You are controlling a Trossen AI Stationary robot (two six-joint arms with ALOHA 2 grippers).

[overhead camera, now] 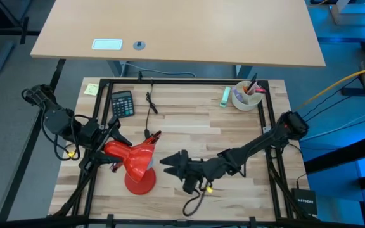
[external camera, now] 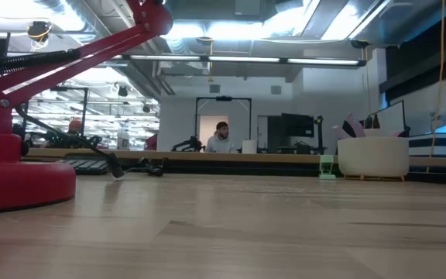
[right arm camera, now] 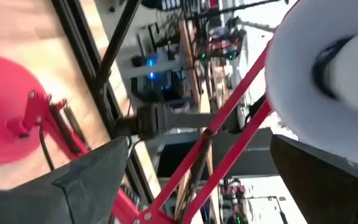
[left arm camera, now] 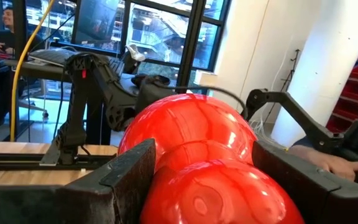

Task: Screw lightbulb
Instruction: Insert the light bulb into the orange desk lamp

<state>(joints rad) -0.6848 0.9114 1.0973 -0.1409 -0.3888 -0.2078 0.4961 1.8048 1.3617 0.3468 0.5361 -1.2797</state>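
Two arms: both at the lamp, lower half of the high view.
Red lamp (overhead camera: pixel 137 161): lower left, left gripper (overhead camera: pixel 109 147) clamped on its shade.
Right gripper (overhead camera: pixel 170 161): fingers spread, empty, beside shade.
Lightbulb (right arm camera: pixel 353 71): inside the shade, upper right of the right wrist view.

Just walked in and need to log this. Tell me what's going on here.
The left gripper is clamped on the red lamp's shade, holding it over the lamp's base. The right gripper sits just beside the shade's mouth, jaws open and empty. In the right wrist view a pale bulb shows inside the white shade interior; whether it is fully screwed in cannot be told.
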